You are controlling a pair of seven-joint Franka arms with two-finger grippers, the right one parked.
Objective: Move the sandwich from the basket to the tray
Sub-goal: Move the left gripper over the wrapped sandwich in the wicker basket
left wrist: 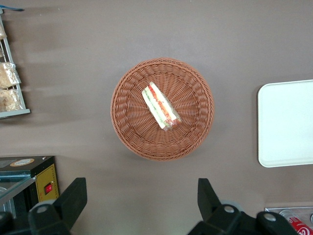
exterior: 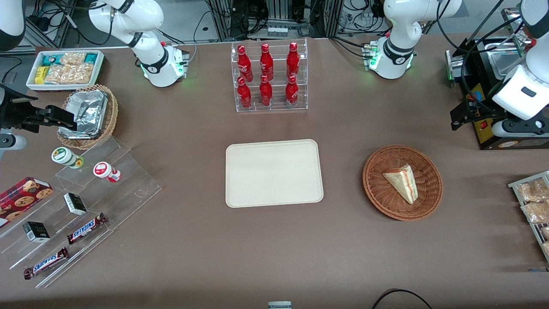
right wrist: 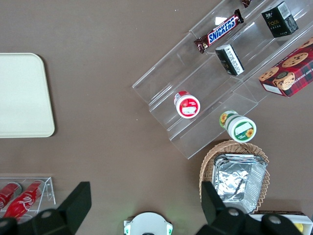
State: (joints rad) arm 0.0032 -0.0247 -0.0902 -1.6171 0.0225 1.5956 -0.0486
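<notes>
The sandwich (exterior: 402, 183), a pale triangular wedge with red, orange and green layers along one edge (left wrist: 160, 106), lies in the round reddish-brown wicker basket (exterior: 432, 191) (left wrist: 132, 107). The flat cream tray (exterior: 273, 173) (left wrist: 286, 122) (right wrist: 22, 95) sits bare beside the basket, toward the parked arm's end. My gripper (exterior: 454, 120) (left wrist: 141, 188) hangs well above the table, farther from the front camera than the basket and toward the working arm's end. It is open wide, with only brown tabletop between its black fingers (left wrist: 76, 193).
A clear rack of red bottles (exterior: 268, 77) stands farther back than the tray. A black appliance (exterior: 482, 128) sits under my gripper. A wire rack of bagged snacks (exterior: 534, 206) stands at the working arm's end. Acrylic steps (exterior: 128, 189), a tan foil basket (exterior: 88, 113) and a white snack bin (exterior: 64, 68) are at the parked arm's end.
</notes>
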